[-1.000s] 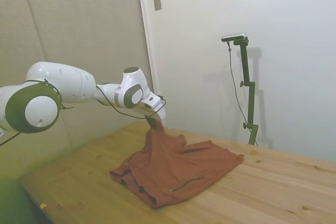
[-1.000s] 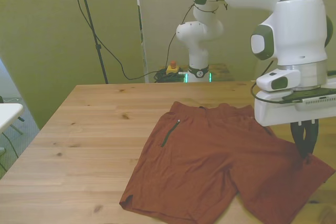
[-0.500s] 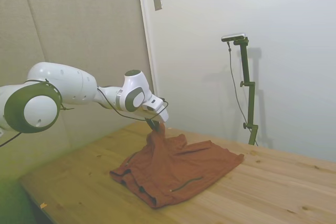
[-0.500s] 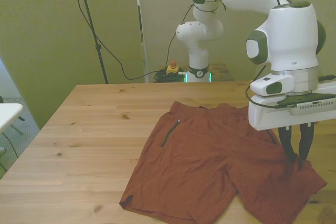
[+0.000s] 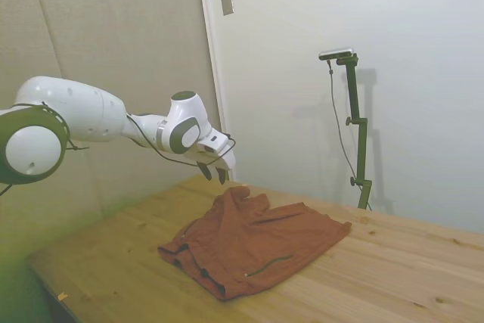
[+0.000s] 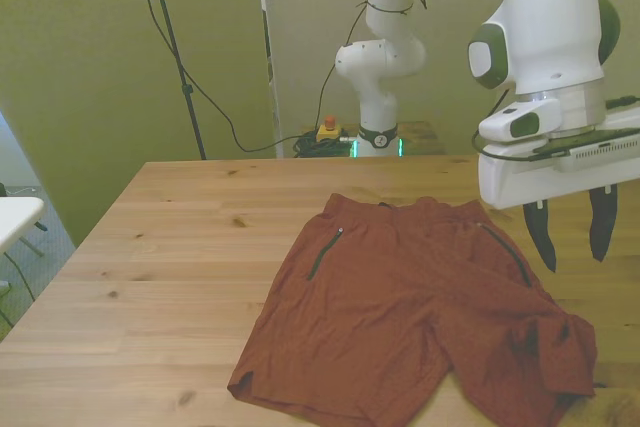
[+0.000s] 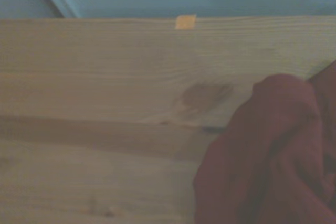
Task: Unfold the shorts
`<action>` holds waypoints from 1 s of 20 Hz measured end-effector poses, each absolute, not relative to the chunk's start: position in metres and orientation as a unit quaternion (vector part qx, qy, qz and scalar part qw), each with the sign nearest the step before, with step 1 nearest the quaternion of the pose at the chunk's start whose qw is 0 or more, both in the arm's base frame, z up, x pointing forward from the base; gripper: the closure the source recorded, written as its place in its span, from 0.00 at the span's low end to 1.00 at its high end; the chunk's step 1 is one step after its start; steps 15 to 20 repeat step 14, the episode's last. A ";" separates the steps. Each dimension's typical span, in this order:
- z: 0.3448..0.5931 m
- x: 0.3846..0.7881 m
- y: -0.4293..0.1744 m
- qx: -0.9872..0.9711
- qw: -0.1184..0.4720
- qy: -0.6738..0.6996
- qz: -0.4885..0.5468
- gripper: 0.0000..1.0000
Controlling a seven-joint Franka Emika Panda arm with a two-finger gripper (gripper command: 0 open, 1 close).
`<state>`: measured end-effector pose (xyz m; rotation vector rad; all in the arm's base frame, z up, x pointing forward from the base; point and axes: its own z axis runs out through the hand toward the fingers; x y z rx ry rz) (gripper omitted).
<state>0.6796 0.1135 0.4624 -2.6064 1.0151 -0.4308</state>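
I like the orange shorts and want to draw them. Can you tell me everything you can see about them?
The shorts are rust-orange soft cloth, lying spread on the wooden table. A dark zip pocket shows on each side near the waist. Most of the cloth lies flat, but the leg at the front view's right is bunched and crumpled. The gripper hangs open above that side, not touching the cloth. Only the table touches them.
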 end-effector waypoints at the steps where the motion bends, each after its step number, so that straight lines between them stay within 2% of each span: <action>1: 0.465 0.670 0.116 -0.912 0.151 0.352 -0.146 0.00; 6: 0.471 0.610 0.115 -0.911 0.124 0.376 -0.113 0.00; 11: 0.488 0.524 0.099 -0.902 0.113 0.405 -0.097 0.00; 14: 0.488 0.470 0.086 -0.900 0.110 0.410 -0.095 0.00; 20: 0.488 0.470 0.086 -0.900 0.110 0.410 -0.095 0.00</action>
